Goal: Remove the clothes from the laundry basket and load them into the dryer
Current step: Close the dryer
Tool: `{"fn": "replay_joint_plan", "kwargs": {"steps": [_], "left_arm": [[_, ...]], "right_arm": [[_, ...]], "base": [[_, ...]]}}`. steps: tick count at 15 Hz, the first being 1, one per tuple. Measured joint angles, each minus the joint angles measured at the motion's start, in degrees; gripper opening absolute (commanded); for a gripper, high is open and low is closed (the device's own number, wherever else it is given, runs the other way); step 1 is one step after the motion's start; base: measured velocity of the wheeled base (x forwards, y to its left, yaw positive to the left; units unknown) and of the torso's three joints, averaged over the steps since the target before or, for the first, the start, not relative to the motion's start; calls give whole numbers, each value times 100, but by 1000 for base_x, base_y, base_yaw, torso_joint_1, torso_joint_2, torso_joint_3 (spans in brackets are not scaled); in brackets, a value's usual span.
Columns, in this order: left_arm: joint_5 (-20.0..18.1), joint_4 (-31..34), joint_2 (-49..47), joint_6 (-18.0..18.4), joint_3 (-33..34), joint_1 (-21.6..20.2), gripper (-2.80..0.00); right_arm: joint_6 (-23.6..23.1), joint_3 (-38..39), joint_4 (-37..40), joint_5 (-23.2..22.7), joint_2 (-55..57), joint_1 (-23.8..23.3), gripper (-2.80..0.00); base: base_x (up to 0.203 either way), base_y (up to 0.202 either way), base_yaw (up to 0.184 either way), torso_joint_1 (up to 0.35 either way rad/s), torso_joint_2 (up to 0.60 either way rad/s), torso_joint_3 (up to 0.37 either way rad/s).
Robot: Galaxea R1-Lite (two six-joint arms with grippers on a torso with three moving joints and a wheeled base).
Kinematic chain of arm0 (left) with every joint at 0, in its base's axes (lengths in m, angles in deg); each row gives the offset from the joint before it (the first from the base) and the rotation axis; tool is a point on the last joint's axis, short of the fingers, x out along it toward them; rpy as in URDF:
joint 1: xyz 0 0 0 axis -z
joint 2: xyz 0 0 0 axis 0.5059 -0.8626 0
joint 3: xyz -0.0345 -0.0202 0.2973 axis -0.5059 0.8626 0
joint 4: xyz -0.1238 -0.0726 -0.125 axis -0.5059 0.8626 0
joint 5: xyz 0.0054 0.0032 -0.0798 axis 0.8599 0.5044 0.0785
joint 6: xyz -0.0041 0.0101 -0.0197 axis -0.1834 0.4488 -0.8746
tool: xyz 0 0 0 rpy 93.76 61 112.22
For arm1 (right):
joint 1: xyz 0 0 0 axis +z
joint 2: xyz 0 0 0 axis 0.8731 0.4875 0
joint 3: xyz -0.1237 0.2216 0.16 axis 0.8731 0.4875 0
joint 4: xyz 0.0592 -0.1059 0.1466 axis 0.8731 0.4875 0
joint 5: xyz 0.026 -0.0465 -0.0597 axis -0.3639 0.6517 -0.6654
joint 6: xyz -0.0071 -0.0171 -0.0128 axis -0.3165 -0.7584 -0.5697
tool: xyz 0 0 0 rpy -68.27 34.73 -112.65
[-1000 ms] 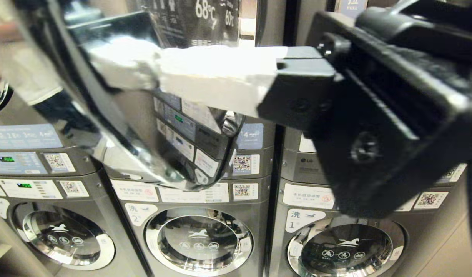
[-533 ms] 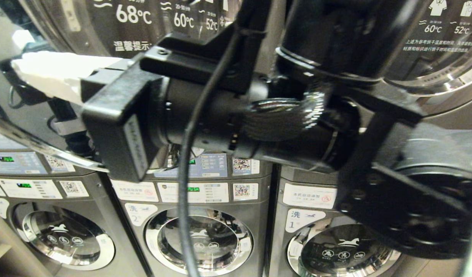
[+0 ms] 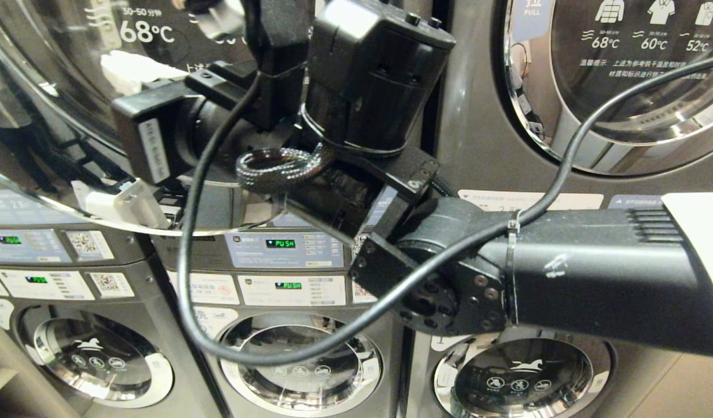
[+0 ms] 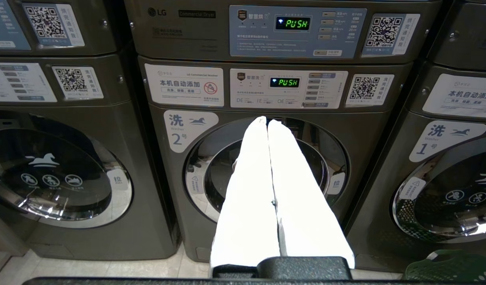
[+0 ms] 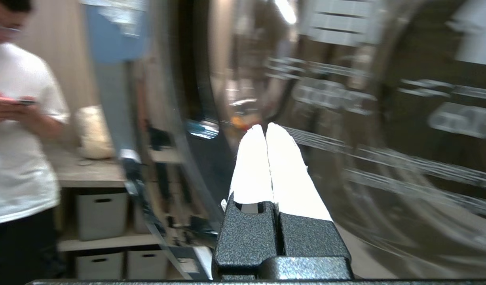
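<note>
Head view first: my right arm has swung hard across the picture in the last second. A second ago its black gripper body filled the 3 o'clock side with the white fingers reaching over the middle. Now the right gripper (image 3: 133,67) sits up at 10 o'clock, and the forearm with its looping black cable (image 3: 188,261) crosses from 3 o'clock.

The big round glass dryer door with a chrome rim (image 3: 54,116) has changed too. It stood edge-on and steeply angled across the centre; now it fills the 9-to-11 o'clock area, broad face toward me. I read that as the door being swung by the arm, but I cannot tell whether the fingers touch the glass.

The right wrist view shows the right gripper's white fingers pressed together with nothing between them. The door's rim runs just beside them, and a person in a white T-shirt (image 5: 21,158) stands beyond it at the far side.

The left gripper (image 4: 267,120) is parked low, its fingers also pressed together and empty, aimed at the grey front-loading washer marked 2 (image 4: 179,221).

For the task this is door work only — no garment is in hand. The green plastic laundry basket (image 4: 448,269) shows only as a rim on the floor, by the foot of the washer marked 1. I cannot see the clothes themselves. Loading has not begun, in my judgement.
</note>
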Motion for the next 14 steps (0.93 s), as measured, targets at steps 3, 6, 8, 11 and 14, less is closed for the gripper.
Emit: {"fn": "replay_joint_plan", "kwargs": {"steps": [3, 6, 8, 11, 14], "left_arm": [[0, 0, 0, 0, 0, 0, -280], [0, -1, -1, 0, 2, 0, -280], [-1, 0, -2, 0, 5, 0, -280], [0, 0, -2, 0, 2, 0, -280], [0, 1, -1, 0, 0, 0, -280]], "right_arm": [[-63, 156, 62, 14, -100, -632, -280], [-129, 983, 67, 1, -556, -1356, -280], [-170, 1842, 65, -29, -1103, -1833, -280], [-432, 3377, 84, -223, -2157, -2615, -280], [-690, 4754, 326, -546, -3275, -3420, -280]], "base": [[0, 0, 0, 0, 0, 0], [0, 0, 0, 0, 0, 0], [0, 0, 0, 0, 0, 0], [0, 0, 0, 0, 0, 0], [0, 0, 0, 0, 0, 0]]}}
